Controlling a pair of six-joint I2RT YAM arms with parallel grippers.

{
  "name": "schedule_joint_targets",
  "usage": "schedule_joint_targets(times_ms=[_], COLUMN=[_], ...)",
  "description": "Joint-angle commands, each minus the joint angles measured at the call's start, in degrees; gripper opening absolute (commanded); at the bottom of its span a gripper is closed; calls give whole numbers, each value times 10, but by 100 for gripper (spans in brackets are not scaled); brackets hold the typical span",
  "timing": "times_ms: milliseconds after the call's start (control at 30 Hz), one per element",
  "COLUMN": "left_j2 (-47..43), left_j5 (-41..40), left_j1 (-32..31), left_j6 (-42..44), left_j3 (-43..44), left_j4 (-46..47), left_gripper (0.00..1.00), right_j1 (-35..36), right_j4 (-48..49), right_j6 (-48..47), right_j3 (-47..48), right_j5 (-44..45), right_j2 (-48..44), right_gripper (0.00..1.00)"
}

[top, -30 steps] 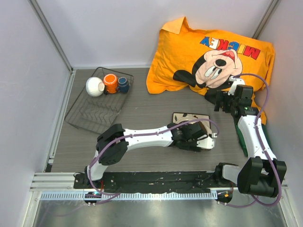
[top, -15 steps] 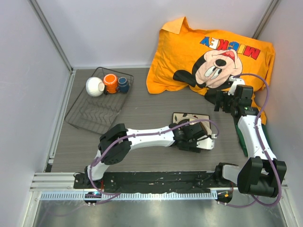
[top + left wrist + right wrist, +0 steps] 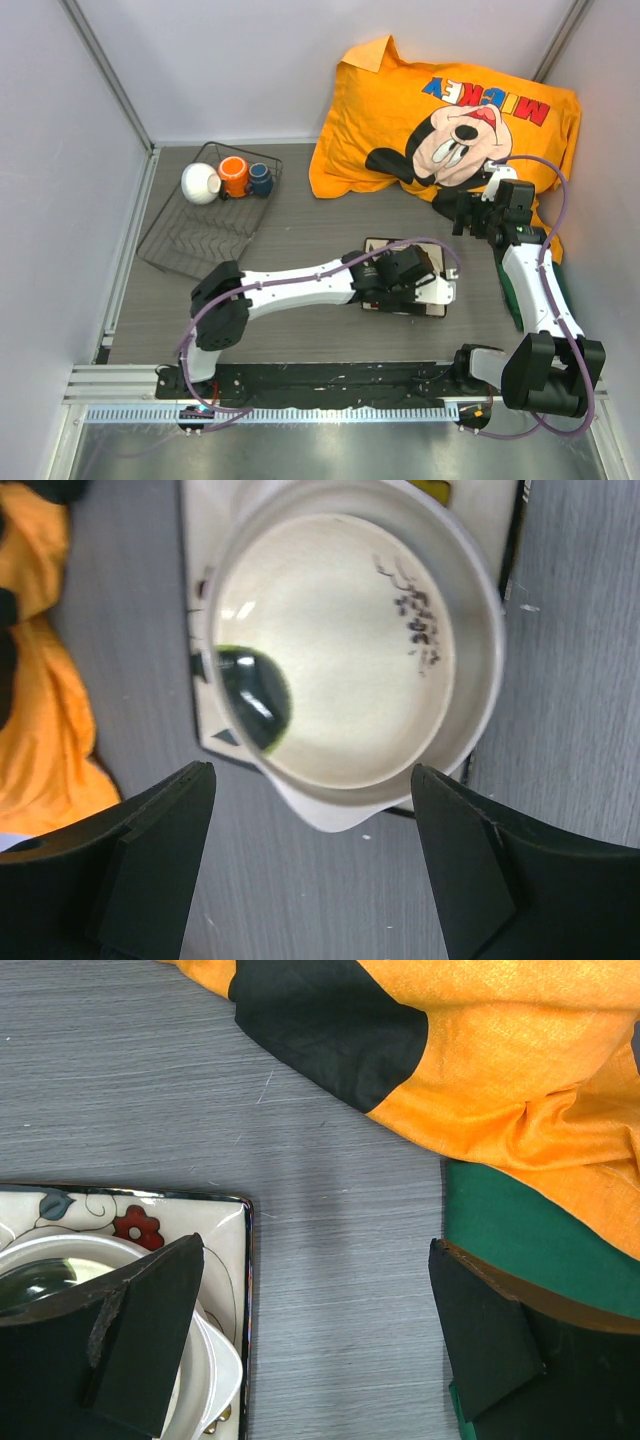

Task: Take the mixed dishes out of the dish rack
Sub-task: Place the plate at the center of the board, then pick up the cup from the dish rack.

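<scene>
Left gripper hangs released over the cream bowl, which sits on the square plate nr the tabletop's middle, slightly right of centre. Retract straight up — don't clip the rim. Right gripper: spread wide, empty. Dish rack, far-left corner — holds orange mug + 2 pcs.

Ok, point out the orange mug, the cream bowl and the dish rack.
orange mug point(image 3: 233, 176): top view, its orange body.
cream bowl point(image 3: 350, 670): left wrist view, its inner floor.
dish rack point(image 3: 195, 245): top view, bare wire floor.
</scene>
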Motion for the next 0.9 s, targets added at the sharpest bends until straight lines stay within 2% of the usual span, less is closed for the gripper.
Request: schedule_joint_targets(times_ms=[0,200,467,633,867], left_j2=[-79,-130,-186,-173,-105], left_j5=[21,17,29,45,132], left_j1=[31,122,304,432,568], left_j6=[-25,-67,-111,-132,-168], left_j3=[7,5,-13,-15,53], left_j4=[0,2,2,8,-24], left_gripper=[85,87,92,95,99], right_j1=[-2,-2,-3,-1,-1], right_j4=[7,7,6,6,5], right_j6=[-1,0,3,4,4], right_j3=[24,24,25,25,25], right_j5=[-4,-6,-9,-11,-14], right_j2=[-13,-11,-10,-10,-14], right_gripper=[98,99,99,99,98])
